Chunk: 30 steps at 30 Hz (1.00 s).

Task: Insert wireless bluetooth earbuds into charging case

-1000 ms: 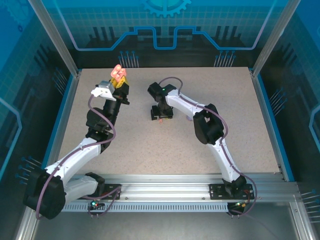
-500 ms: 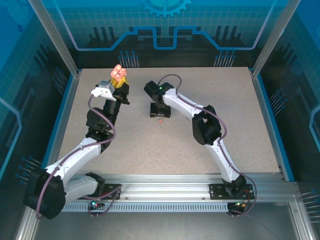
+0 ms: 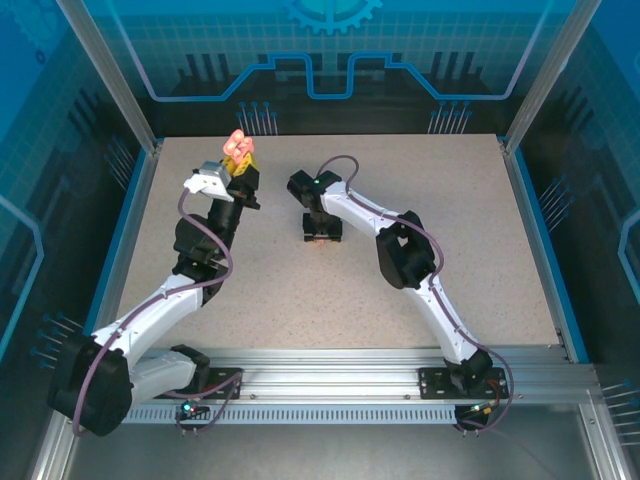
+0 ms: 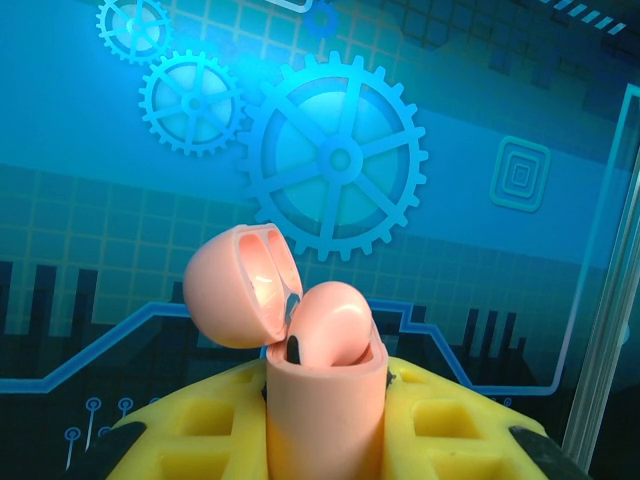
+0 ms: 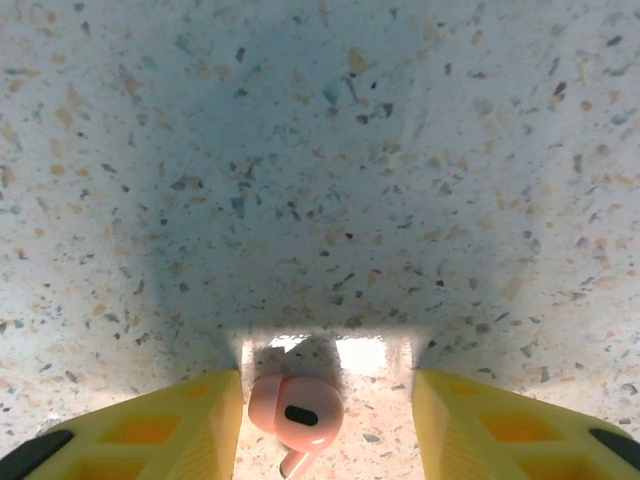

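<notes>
The tiny pink earbud (image 5: 293, 412) lies on the bench (image 5: 300, 150) between the wide fingers (image 5: 150, 430) of the right tool (image 5: 328, 405). Light, hard, slippery: its round body seems best to pinch. The left tool (image 3: 242, 166) holds the open case (image 4: 325, 400).

The table (image 3: 470, 200) is a pale, speckled slab with blue strips along its left and right edges. One pink earbud (image 5: 295, 412) lies directly on it, on its side, with a dark oval patch facing up. A soft shadow covers the surface around the earbud, with a small bright patch just beyond it. More bare table spreads right of the earbud than left of it.
</notes>
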Available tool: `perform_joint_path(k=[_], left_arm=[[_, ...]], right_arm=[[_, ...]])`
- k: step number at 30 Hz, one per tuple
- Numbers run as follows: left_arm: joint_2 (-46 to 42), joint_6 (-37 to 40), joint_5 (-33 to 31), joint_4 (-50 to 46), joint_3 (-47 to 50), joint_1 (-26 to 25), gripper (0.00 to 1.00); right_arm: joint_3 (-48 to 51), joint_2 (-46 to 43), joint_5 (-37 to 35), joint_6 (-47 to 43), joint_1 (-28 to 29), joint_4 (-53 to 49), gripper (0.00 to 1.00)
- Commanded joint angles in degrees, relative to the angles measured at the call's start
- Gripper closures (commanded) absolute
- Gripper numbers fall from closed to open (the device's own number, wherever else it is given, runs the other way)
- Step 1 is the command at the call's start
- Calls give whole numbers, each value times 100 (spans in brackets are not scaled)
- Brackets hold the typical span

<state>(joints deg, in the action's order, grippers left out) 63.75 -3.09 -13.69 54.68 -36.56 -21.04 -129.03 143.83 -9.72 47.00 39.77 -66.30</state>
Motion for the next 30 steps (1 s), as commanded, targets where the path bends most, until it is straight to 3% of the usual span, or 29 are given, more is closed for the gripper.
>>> perform_joint_path(k=[1, 17, 30], left_arm=[[-3, -68, 62, 245, -119, 57, 100], [-11, -60, 55, 246, -105, 58, 100], [10, -59, 51, 261, -106, 58, 100]], right_arm=[[-149, 164, -162, 135, 57, -172, 53], [-423, 362, -233, 205, 48, -178, 63], [-351, 322, -310, 168, 108, -260, 64]])
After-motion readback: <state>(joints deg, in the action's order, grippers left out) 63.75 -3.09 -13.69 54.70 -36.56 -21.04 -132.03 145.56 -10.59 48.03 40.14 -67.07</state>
